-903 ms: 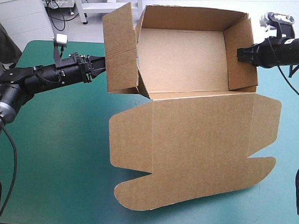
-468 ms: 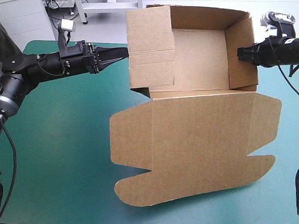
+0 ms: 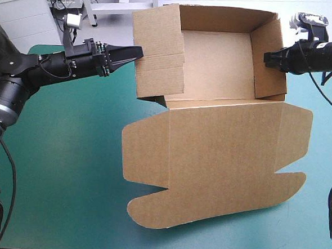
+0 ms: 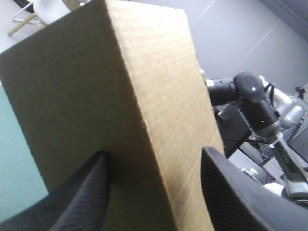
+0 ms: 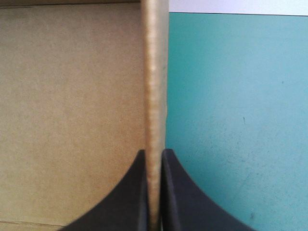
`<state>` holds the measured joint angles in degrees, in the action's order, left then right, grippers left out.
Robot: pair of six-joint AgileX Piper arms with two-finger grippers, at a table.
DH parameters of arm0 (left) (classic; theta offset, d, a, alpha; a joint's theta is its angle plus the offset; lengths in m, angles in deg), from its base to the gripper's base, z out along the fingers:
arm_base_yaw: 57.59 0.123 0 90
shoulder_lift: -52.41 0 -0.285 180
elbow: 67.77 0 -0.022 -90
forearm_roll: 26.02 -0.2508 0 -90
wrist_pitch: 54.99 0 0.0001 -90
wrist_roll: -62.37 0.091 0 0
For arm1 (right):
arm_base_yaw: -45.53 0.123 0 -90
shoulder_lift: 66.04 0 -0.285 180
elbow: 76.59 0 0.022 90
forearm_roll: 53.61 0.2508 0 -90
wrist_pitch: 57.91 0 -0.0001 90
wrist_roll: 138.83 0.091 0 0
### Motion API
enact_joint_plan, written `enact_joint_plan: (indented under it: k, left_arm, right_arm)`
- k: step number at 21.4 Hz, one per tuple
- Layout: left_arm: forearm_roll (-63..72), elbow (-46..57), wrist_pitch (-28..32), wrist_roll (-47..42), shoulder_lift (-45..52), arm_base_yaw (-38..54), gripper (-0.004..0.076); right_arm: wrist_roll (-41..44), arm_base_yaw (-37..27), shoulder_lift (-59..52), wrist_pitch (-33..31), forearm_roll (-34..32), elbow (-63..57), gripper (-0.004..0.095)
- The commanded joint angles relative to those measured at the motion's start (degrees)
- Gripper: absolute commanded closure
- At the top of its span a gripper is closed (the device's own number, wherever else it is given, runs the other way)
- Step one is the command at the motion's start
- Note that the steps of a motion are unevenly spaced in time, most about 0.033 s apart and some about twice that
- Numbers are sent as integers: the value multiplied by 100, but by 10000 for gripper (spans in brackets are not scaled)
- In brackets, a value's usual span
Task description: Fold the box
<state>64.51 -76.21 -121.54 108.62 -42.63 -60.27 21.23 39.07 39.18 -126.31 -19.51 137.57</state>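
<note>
My left jaws stand spread, their black fingers [image 4: 84,195] on either side of a folded corner of the box's left flap [image 3: 159,51]. Whether they touch the board I cannot tell. My right jaws are pressed together on the box's right wall [image 3: 269,63], pinching the sheet edge-on.

The box [image 3: 214,65] sits as an open tray at the far side of the teal-green surface [image 3: 63,152], with its lid [image 3: 220,167] sticking out above the near side. Left of the box, bare surface runs wide beneath my left arm [image 3: 51,69]. Right of the box there is a narrower strip, and nearer than the lid's curved tabs a band of cover stays free.

The flap leans in over the tray and hides the left part of its floor. What stands beneath the flap I cannot make out.

Earlier the flap splayed outward, left of the tray. Just before, it reached a little farther across the tray than now. The right wall and lid have not shifted.
</note>
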Motion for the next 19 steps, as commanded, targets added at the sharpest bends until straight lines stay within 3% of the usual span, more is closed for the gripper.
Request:
enact_joint_plan:
  k: [1, 6, 8, 11, 19]
  left_arm:
    - [-308, -364, 258, -409, 225, -149, 314]
    - [-959, -784, 822, -864, 225, -439, 311]
    - [-1456, -979, 1001, -1370, 214, -520, 311]
    - [-2080, -1176, 1003, -1861, 162, -667, 311]
    - [-3325, -1323, 941, -2745, 47, -855, 312]
  right_arm:
    - [165, -19, -267, 327, 326, 139, 924]
    - [312, -19, -267, 342, 294, 139, 923]
    - [514, 132, -267, 318, -77, 139, 923]
    - [789, 521, -254, 389, -683, 139, 923]
    - [1347, 874, -250, 516, -862, 139, 923]
